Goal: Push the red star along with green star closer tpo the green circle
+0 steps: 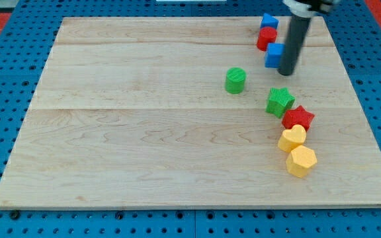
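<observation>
The red star lies at the board's right, touching the green star just up-left of it. The green circle, a short cylinder, stands to the upper left of the green star, a block's width away. My tip is down on the board above the green star, right of the green circle, beside a blue block.
A blue block touches my rod's left side. A red cylinder and another blue block lie above it. A yellow heart and a yellow hexagon sit below the red star. The wooden board rests on blue pegboard.
</observation>
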Robot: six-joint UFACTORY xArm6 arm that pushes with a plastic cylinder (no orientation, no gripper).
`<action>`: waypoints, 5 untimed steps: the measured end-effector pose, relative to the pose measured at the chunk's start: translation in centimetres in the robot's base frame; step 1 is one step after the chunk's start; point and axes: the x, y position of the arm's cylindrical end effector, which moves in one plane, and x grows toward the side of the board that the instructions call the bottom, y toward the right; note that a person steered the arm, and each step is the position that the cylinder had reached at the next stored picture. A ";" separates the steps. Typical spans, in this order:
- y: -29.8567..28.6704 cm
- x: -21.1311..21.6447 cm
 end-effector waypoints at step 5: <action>-3.7 14.8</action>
